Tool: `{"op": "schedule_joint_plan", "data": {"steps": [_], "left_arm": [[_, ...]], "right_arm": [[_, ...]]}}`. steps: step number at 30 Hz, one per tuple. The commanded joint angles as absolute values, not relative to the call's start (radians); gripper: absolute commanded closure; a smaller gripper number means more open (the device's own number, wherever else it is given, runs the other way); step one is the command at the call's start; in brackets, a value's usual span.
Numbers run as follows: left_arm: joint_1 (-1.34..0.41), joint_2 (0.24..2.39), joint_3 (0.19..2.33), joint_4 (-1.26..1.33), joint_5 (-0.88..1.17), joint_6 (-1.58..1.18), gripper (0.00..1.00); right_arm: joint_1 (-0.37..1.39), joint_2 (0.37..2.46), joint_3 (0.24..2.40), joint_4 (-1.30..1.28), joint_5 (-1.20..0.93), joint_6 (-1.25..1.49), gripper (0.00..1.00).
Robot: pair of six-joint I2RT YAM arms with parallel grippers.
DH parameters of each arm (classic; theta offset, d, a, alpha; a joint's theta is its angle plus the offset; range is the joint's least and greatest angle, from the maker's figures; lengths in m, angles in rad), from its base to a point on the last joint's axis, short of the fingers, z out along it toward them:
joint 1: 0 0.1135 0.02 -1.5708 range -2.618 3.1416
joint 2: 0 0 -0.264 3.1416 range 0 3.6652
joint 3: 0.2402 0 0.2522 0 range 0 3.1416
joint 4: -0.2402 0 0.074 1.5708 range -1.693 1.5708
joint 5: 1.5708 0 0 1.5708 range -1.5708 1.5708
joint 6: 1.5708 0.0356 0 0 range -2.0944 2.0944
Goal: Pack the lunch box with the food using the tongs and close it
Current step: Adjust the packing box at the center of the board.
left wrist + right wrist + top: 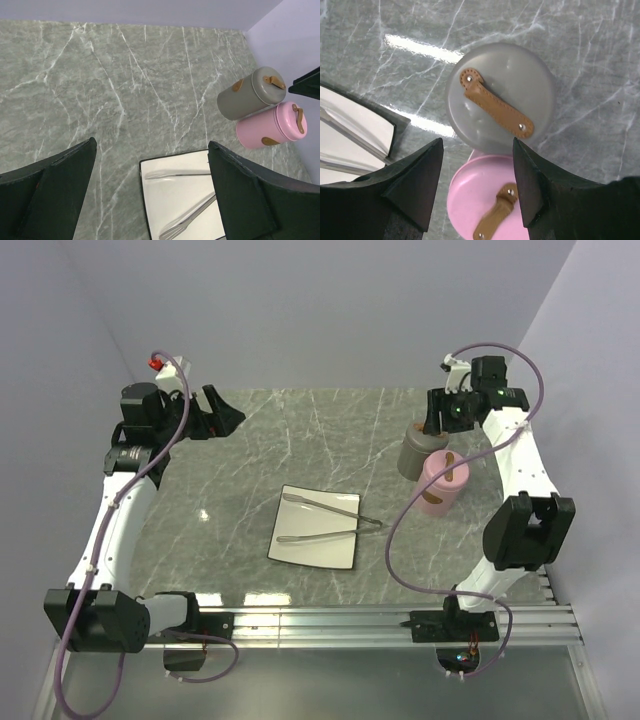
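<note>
Silver tongs lie on the plate; lidded grey box beside pink box.

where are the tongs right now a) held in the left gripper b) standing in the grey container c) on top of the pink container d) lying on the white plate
d: the top view shows the tongs lying across the white plate

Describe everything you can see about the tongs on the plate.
The tongs are slim, shiny silver metal: two thin arms joined at their right end in the top view, splaying apart toward the left, with flattened tips. They lie flat on the white square plate, mid-table, spread open. Only the plate touches them.
</note>
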State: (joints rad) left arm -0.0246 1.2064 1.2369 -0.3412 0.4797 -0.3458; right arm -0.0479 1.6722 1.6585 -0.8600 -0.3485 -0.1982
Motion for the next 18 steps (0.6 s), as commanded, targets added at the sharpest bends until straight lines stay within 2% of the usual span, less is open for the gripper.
{"op": "schedule_joint_plan", "data": {"steps": [1, 18], "left_arm": [[-0.020, 1.209, 1.253, -0.305, 0.508, -0.350, 0.01], [-0.020, 1.216, 1.264, -0.318, 0.508, -0.348, 0.01]], "right_arm": [[-0.032, 1.706, 1.698, -0.805, -0.328, -0.193, 0.35], [-0.031, 1.730, 1.625, -0.808, -0.341, -0.169, 0.36]]}}
